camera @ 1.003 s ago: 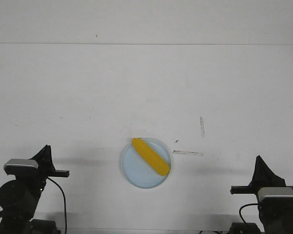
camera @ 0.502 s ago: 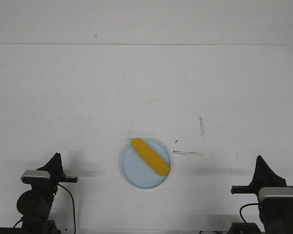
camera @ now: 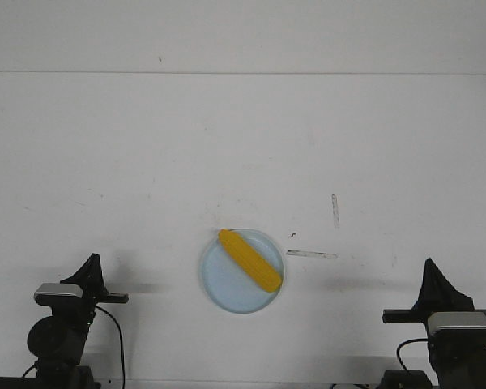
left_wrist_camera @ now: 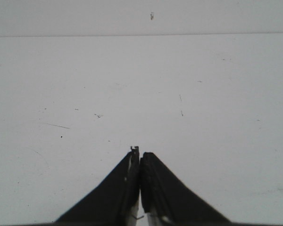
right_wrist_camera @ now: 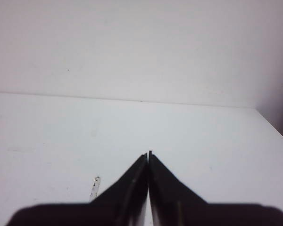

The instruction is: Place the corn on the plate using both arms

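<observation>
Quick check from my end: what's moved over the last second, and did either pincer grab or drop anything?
The left arm pulled back and down toward the table's near edge, then settled. Its pincer is shut and empty. Nothing was grabbed or released. The right pincer, also shut, held its place, and the corn stayed lying across the plate.

I see the corn [camera: 250,260], smooth yellow-orange cob, lying flat and diagonal on the plate [camera: 223,290], across its right half, one tip at the far rim. Plate is pale blue, round, shallow, on the table's near-centre.
</observation>
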`<state>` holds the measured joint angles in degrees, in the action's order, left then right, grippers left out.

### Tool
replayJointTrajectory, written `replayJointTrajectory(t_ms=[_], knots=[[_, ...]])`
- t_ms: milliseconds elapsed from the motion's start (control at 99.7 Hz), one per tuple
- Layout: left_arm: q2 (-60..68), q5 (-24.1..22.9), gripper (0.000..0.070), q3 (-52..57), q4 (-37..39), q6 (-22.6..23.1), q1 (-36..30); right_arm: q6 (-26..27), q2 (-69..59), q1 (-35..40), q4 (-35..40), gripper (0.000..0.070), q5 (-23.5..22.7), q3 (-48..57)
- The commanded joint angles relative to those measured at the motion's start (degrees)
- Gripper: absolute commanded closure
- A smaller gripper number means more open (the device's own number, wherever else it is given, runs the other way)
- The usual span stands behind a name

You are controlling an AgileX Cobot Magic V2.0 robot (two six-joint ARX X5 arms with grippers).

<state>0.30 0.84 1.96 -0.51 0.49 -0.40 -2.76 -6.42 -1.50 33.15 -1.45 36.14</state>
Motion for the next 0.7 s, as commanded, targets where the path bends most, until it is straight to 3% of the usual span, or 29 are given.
replayJointTrajectory(t_ms=[0,361,692], knots=[[-0.1,0.0,0.0700,-1.2,0.6,-0.1,0.0,-0.1,0.2,0.0,-0.6,0.0693,0.0,0.3],[-0.1,0.0,0.0700,-1.2,0.6,-0.1,0.0,-1.1,0.3,0.0,-1.1,0.0693,0.0,0.2],[-0.1,0.1,0.0700,-1.2,0.6,-0.1,0.0,0.6,1.1,0.1,-20.0,0.0693,0.0,-17.9]])
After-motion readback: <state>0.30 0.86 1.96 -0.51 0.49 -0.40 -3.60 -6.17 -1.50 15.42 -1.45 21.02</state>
